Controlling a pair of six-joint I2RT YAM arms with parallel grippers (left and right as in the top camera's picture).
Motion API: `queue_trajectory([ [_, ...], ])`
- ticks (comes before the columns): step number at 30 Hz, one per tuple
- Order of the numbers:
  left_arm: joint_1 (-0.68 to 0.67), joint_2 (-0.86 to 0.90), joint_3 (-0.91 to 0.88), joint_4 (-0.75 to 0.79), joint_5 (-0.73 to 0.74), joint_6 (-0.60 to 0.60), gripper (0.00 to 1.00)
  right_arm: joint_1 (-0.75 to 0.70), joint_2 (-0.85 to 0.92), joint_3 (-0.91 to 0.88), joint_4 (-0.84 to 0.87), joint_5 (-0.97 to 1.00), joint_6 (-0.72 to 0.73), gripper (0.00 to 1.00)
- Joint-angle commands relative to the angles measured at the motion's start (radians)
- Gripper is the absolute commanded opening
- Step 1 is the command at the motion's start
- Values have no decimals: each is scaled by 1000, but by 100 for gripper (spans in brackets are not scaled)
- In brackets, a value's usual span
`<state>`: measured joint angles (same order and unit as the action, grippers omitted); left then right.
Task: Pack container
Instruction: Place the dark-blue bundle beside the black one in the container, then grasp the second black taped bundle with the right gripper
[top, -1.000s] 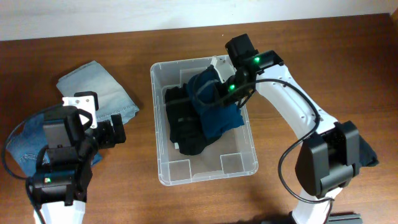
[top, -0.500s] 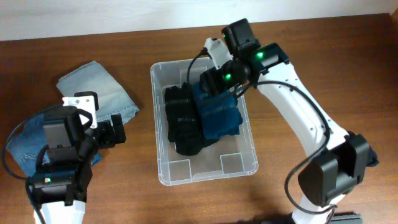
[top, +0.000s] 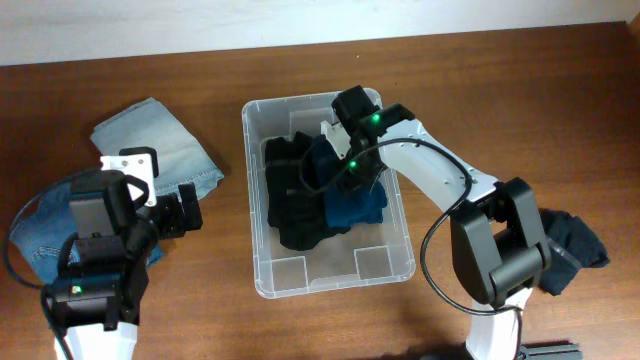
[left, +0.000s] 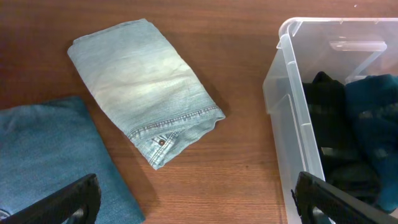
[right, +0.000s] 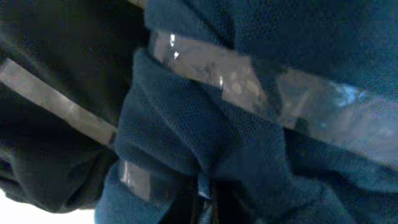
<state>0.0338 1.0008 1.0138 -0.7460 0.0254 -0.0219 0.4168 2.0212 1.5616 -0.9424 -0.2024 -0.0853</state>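
Observation:
The clear plastic container (top: 256, 215) stands mid-table. It holds a black garment (top: 290, 205) on its left and a dark blue garment (top: 358, 205) with reflective stripes on its right. My right gripper (top: 340, 165) is low inside the container, shut on a fold of the blue garment (right: 249, 124). The black garment (right: 56, 93) lies beside it. My left gripper (top: 186, 213) is open and empty over bare wood, left of the container. The left wrist view shows its fingers (left: 199, 205) spread wide, with the container wall (left: 283, 93) at the right.
Folded light-blue jeans (top: 160, 145) lie at the far left, and also show in the left wrist view (left: 146, 87). A darker blue denim piece (top: 35, 240) lies under my left arm. A dark garment (top: 575, 250) lies at the right, beside the right arm's base.
My right gripper has moved left and down into the container with the blue garment, which now lies lower against the black one. The left arm has not moved.

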Motion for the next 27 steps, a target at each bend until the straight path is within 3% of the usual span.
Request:
queue_trajectory([
  [1, -2, -2, 22, 1, -7, 16, 99, 0, -23, 135, -73, 53, 18, 4],
  [4, -2, -2, 22, 1, -7, 16, 99, -24, -144, 246, -85, 134, 128, 7],
  [6, -2, -2, 22, 1, -7, 16, 99, -94, -231, 275, -77, 139, 236, 38],
  [7, -2, -2, 22, 1, -7, 16, 99, -174, -288, 275, -84, 122, 310, 63],
  [8, -2, -2, 22, 1, -7, 16, 99, -241, -321, 275, -109, 89, 340, 70],
  [13, -2, -1, 22, 4, -7, 16, 99, -641, -419, 233, -270, -143, 349, 73],
  [14, -2, -1, 22, 8, -7, 16, 99, -767, -443, 177, -311, -158, 348, 73],
  [17, -2, -2, 22, 8, -7, 16, 99, -961, -494, 32, -332, -208, 329, 74],
  [22, -2, -1, 22, 9, -7, 16, 99, -1344, -584, -340, -271, -238, 326, 75],
  [27, -2, -1, 22, 9, -7, 16, 99, -1598, -583, -596, -109, -239, 327, 78],
])
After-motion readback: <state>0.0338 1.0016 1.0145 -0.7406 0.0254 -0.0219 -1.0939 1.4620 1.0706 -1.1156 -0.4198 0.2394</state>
